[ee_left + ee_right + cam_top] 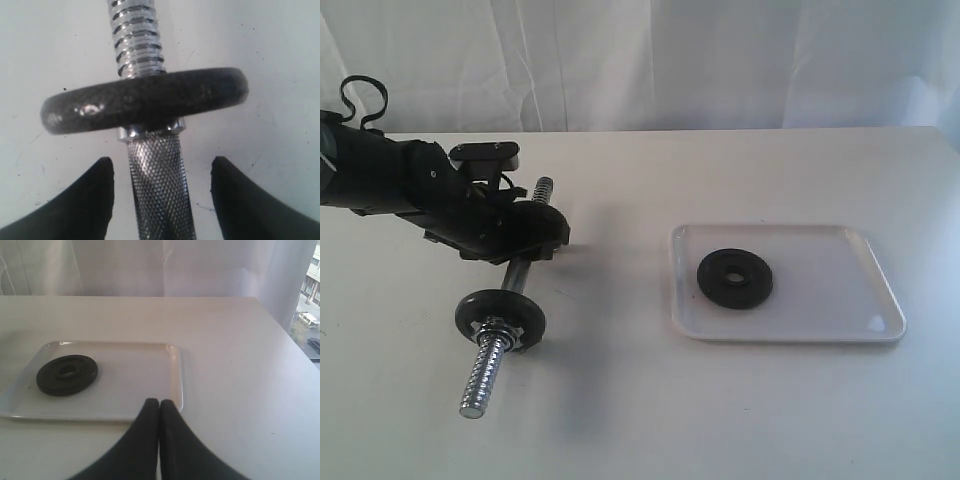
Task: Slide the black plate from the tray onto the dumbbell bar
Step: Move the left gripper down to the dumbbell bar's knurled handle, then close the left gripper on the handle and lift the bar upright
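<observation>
White table (640, 420) beneath everything. Toward its right edge, lying flat: the tray (840, 300). Toward its left edge, lying diagonally: the dumbbell bar (492, 365), with one small black disc (500, 312) near its front threaded end. Straddling the knurled middle, jaws spread wide, gripping nothing: the left gripper (161, 162). Flat in the tray's left half: the black plate (750, 284). Well away from the tray, jaws pressed together, empty: the right gripper (159, 402).
</observation>
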Available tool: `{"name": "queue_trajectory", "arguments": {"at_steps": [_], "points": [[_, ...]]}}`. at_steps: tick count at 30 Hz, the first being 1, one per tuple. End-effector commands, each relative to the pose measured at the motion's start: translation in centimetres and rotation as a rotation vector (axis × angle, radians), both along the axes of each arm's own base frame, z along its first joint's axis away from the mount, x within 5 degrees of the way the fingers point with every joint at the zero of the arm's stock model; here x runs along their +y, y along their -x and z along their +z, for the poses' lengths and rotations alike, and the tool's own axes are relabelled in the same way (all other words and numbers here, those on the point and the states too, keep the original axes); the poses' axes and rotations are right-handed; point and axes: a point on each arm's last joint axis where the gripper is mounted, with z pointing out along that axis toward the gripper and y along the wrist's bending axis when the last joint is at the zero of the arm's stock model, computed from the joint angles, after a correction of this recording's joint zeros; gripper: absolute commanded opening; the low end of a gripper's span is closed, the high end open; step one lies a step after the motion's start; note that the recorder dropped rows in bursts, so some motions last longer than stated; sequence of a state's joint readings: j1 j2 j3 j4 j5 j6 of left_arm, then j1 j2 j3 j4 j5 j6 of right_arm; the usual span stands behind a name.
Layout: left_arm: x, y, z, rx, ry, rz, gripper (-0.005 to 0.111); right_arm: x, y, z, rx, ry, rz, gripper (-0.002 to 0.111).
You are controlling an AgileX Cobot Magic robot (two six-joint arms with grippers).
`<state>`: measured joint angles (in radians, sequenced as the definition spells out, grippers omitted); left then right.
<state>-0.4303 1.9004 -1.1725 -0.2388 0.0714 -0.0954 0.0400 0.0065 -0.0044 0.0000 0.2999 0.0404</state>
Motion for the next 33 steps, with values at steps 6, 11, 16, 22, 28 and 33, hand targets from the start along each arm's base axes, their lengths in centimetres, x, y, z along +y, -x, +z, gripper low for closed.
{"name": "queue_trajectory", "arguments": {"at_steps": [6, 11, 16, 22, 28, 33], "points": [[0.0, 0.0, 0.2, 0.004, 0.009, 0.006, 0.056, 0.0, 0.0, 0.0, -0.012, -0.003, 0.002, 0.000], [-0.1, 0.0, 0.2, 0.005, 0.009, 0.006, 0.056, 0.0, 0.0, 0.0, -0.012, -0.003, 0.002, 0.000], [-0.1, -0.1, -0.5, 0.019, 0.002, 0.006, 0.056, 0.0, 0.0, 0.0, -0.012, -0.003, 0.002, 0.000], [-0.1, -0.2, -0.7, 0.016, 0.003, 0.010, 0.056, 0.0, 0.0, 0.0, -0.012, -0.003, 0.002, 0.000], [-0.1, -0.2, -0.9, 0.027, -0.001, 0.009, 0.056, 0.0, 0.0, 0.0, -0.012, -0.003, 0.002, 0.000], [-0.1, -0.1, -1.0, 0.035, -0.003, 0.006, 0.042, 0.0, 0.0, 0.0, -0.012, -0.003, 0.002, 0.000]]}}
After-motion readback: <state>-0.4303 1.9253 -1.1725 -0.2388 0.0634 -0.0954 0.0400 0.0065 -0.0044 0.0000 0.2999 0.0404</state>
